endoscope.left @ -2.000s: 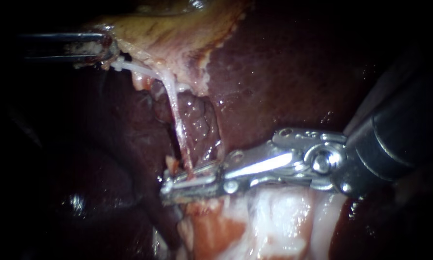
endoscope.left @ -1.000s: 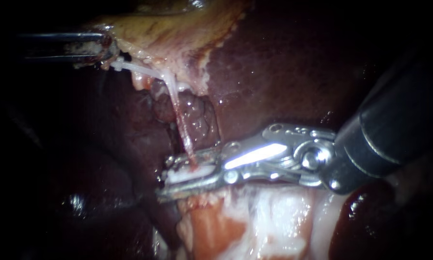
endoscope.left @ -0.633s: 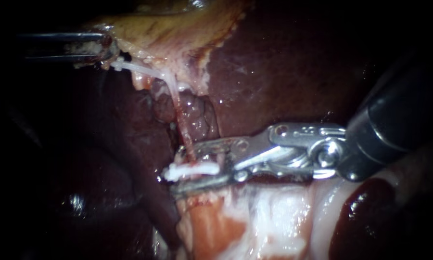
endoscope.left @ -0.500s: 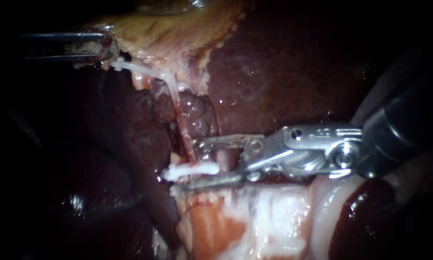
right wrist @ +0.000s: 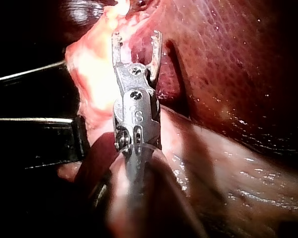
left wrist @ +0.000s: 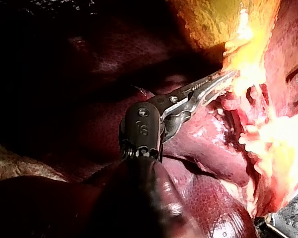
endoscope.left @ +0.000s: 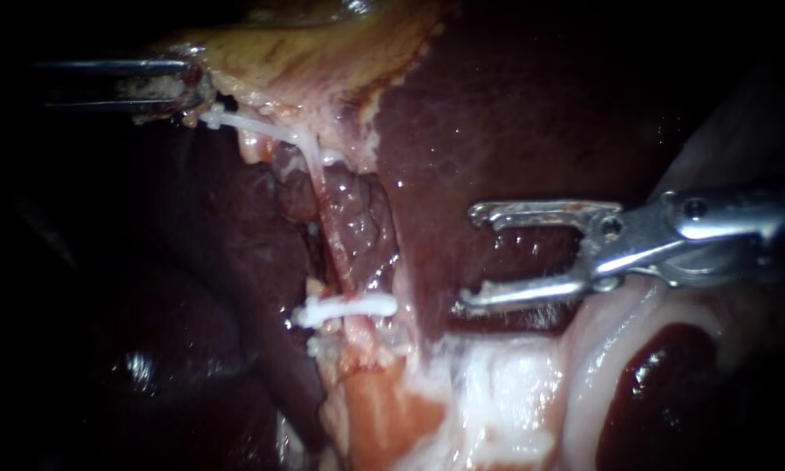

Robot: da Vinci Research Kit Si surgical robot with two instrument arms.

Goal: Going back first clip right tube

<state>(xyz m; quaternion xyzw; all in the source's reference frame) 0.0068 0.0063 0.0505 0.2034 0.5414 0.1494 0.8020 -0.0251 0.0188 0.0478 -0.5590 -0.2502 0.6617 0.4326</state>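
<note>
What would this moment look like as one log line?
right instrument: jaws open, apart from clip | clip: across tube | left instrument: shut on tissue

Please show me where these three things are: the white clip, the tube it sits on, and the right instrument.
White clip (endoscope.left: 349, 307): endoscope view, middle of its white bar.
Tube (endoscope.left: 331, 240): endoscope view, the stretch above the clip.
Right instrument (endoscope.left: 466, 258): endoscope view, the gap midway between its two open tips.

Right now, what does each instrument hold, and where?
Right instrument: nothing, open clear of the clip. Left instrument: pale tissue strand, gripped at its end.
</note>
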